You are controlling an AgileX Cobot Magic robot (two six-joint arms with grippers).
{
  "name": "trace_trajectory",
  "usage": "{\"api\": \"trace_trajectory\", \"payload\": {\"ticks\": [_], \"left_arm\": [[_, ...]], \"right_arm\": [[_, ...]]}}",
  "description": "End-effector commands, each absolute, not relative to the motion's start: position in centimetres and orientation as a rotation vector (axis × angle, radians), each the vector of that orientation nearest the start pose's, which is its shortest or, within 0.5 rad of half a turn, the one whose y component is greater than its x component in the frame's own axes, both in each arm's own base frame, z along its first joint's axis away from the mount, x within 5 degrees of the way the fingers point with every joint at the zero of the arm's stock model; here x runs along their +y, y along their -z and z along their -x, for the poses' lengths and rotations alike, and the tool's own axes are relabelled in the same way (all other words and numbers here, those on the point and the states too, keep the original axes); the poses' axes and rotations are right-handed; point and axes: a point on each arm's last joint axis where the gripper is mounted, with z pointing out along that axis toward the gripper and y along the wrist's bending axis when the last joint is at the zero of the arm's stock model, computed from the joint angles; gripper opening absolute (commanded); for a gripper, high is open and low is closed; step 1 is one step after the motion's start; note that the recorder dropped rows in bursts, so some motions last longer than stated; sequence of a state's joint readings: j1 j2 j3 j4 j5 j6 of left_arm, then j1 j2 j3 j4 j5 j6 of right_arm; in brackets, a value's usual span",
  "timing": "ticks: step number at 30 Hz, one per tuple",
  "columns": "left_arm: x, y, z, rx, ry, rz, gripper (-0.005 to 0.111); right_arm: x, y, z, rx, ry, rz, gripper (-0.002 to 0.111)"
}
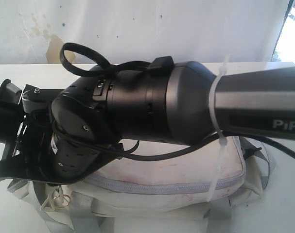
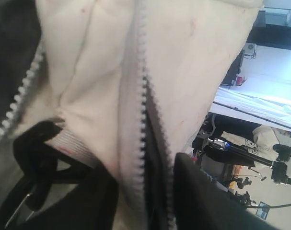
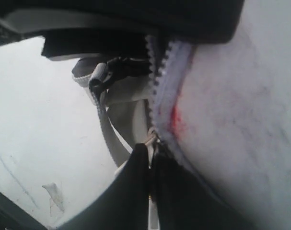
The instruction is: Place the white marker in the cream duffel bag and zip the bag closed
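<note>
Cream duffel bag (image 1: pixel 176 170) — soft, grubby fabric

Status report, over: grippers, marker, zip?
Right gripper shut on zip pull. Left gripper at bag, jaws unclear. Marker not in view; zip part open. Arm blocks most of exterior view.
</note>
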State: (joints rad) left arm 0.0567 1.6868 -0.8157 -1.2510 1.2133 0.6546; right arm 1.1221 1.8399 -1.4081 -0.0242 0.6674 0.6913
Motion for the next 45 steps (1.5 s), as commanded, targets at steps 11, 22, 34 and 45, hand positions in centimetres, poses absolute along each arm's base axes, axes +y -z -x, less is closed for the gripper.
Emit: {"api": "trace_trajectory", "payload": {"ticks": [11, 22, 34, 45], "left_arm": [[-6.8, -20.0, -27.0, 2.634, 1.647, 0.202, 0.0], [-6.6, -19.8, -27.3, 2.62, 1.673, 0.269, 0.0], [-6.4, -18.8, -27.2, 2.692, 1.605, 0.239, 0.0], [-4.9, -19.0, -27.4, 2.638, 1.618, 0.281, 0.0]], "right_arm": [[35.2, -24.3, -17.6, 2.72, -0.487, 0.625, 0.0], [34.2, -25.5, -16.6, 2.796, -0.468, 0.655, 0.0], [30.8, -27.2, -15.4, 2.873, -0.157, 0.87, 0.0], [28.6, -27.3, -18.3, 2.856, -0.014, 0.835, 0.0]]}}
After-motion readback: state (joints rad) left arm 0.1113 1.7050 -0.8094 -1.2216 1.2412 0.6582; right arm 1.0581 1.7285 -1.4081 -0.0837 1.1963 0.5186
